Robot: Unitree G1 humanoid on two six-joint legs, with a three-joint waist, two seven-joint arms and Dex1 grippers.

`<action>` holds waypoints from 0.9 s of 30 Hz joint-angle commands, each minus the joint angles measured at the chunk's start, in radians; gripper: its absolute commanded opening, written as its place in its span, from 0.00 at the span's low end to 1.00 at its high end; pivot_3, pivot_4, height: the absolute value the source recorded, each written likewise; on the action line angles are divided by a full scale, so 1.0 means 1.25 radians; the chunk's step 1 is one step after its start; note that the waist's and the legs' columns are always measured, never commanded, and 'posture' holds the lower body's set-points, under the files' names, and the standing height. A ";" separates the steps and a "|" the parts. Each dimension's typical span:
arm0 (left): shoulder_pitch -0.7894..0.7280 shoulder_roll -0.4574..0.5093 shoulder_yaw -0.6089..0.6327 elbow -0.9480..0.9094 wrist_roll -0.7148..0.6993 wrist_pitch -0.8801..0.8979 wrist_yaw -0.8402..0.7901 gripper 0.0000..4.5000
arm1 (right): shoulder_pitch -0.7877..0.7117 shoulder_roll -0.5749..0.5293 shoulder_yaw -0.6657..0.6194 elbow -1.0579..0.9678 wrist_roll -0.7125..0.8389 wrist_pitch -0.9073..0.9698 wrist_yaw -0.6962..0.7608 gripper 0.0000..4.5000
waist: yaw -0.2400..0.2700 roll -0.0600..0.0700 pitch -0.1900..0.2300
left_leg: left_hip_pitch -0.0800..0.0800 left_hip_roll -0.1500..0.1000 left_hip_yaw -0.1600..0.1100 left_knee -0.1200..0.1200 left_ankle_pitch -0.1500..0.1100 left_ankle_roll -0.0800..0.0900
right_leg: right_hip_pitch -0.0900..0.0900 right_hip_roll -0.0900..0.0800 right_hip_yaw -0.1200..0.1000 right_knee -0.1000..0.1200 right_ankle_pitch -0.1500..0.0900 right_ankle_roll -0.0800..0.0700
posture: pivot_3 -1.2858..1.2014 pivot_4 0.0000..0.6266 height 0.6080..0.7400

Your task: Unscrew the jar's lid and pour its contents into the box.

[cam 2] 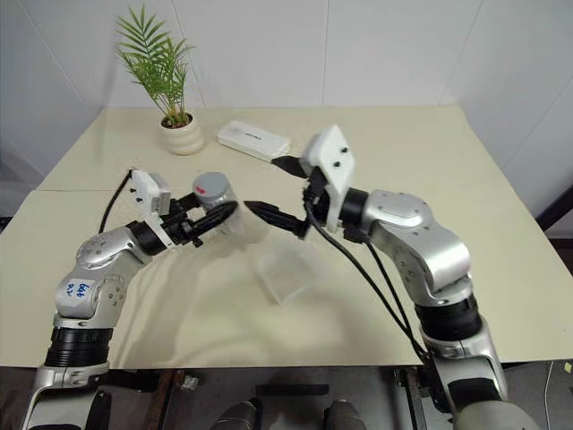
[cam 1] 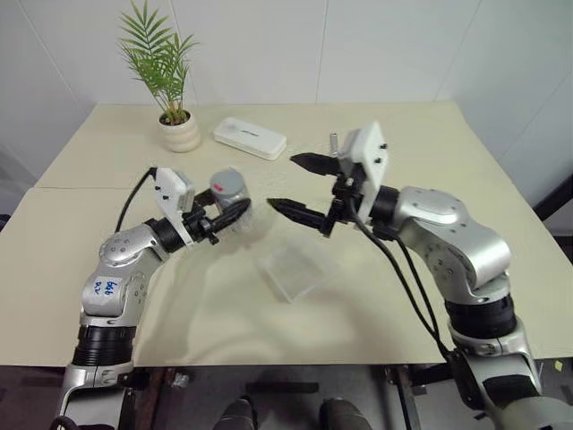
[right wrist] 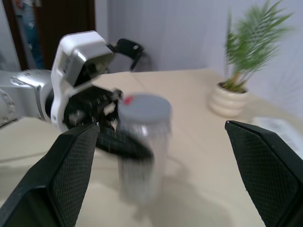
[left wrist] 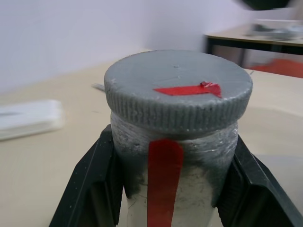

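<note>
Left eye view: left pincer (cam 1: 235, 215) is clamping the jar (cam 1: 230, 199), holding it upright above the bench (cam 1: 403, 269), lid (left wrist: 178, 90) sitting on. Right pincer (cam 1: 296, 185) is gaping wide, empty, beside the jar. Box (cam 1: 294, 270) is lying on the bench below both.

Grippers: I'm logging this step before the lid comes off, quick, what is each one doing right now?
Left gripper: closed on the jar, lid on.
Right gripper: open, holding nothing.

A potted palm (cam 1: 170, 90) in a cream pot stands beside a white oblong case (cam 1: 250, 138) on the beige table (cam 1: 430, 305).
</note>
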 commanded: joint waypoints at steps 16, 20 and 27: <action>-0.020 -0.014 -0.006 -0.073 -0.017 0.030 -0.017 0.46 | -0.048 0.113 0.026 0.067 -0.033 -0.003 -0.023 1.00 | -0.003 0.000 0.000 | 0.000 0.000 0.000 0.000 0.000 0.000 | -0.001 0.000 0.000 0.001 0.000 0.000 | 0.52 0.24 1.00; -0.029 -0.009 -0.006 -0.069 -0.016 0.029 -0.020 0.46 | -0.053 0.115 0.024 0.079 -0.031 -0.003 -0.015 1.00 | -0.002 0.000 0.000 | 0.000 0.000 0.000 0.000 0.000 0.000 | -0.001 0.000 0.000 0.001 0.000 0.000 | 0.52 0.24 1.00; -0.037 0.007 0.005 -0.059 -0.018 0.027 -0.038 0.46 | -0.068 0.118 0.016 0.113 -0.034 0.002 -0.006 1.00 | -0.005 0.000 0.000 | 0.000 0.000 0.000 0.000 0.000 0.000 | -0.001 0.000 0.000 0.001 0.000 0.000 | 0.52 0.24 1.00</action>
